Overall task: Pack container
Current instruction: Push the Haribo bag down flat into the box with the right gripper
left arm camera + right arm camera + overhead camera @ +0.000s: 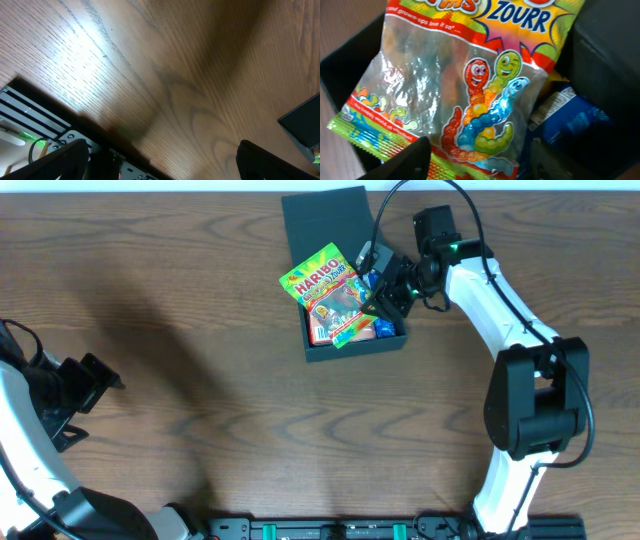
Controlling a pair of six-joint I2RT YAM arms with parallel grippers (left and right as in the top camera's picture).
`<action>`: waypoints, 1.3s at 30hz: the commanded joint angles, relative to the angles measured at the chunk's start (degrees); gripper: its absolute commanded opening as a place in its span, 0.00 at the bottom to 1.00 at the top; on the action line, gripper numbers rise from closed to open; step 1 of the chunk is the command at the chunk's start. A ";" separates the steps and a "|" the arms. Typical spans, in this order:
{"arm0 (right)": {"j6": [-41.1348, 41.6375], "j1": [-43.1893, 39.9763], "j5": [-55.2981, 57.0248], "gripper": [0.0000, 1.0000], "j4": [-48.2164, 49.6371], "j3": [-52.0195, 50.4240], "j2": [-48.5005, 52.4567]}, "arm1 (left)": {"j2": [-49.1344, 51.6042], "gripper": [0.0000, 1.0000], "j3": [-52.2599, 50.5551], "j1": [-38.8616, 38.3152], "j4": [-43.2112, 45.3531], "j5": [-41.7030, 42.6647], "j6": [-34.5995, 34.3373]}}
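Observation:
The container [350,348] is a dark square box at the table's far middle, with its flap lid [325,215] folded back. A bright Haribo worm-candy bag [328,288] lies slanted across its opening, one corner over the front wall. A blue packet [385,328] sits in the box's right corner. My right gripper [385,292] hovers over the box's right side. In the right wrist view the right gripper [480,160] is open, fingers apart above the bag [460,85], beside the blue packet [575,122]. My left gripper [95,380] is far left, open over bare wood, as the left wrist view shows [160,165].
The white right arm [500,300] reaches in from the front right. A black equipment rail [350,530] runs along the table's front edge and shows in the left wrist view [30,125]. A dark corner of the container [302,120] shows at that view's right edge.

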 commanded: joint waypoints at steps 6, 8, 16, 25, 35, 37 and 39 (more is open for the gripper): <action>3.26 -2.93 -0.81 0.70 0.15 0.96 0.39 | -0.20 0.95 0.63 0.22 -0.15 -0.24 0.00; 4.66 -3.58 -3.28 0.70 -0.02 0.96 0.44 | -0.20 0.95 0.63 0.22 -0.17 -0.24 -0.02; 8.83 -5.20 -15.30 0.66 -2.45 0.96 2.95 | -0.20 0.95 0.63 0.22 -0.17 -0.24 0.00; 8.79 -5.09 -15.02 0.64 -3.30 0.96 4.72 | -0.20 0.95 0.63 0.22 -0.17 -0.24 0.00; 8.59 -4.98 -14.99 0.56 -6.58 0.96 4.79 | -0.20 0.95 0.63 0.22 -0.17 -0.24 0.00; 8.57 -4.66 -15.02 0.55 -7.61 0.96 4.79 | -0.20 0.95 0.63 0.22 -0.15 -0.22 0.00; 8.57 -4.31 -15.02 0.54 -8.52 0.96 4.79 | -0.20 0.95 0.63 0.22 -0.17 -0.24 0.00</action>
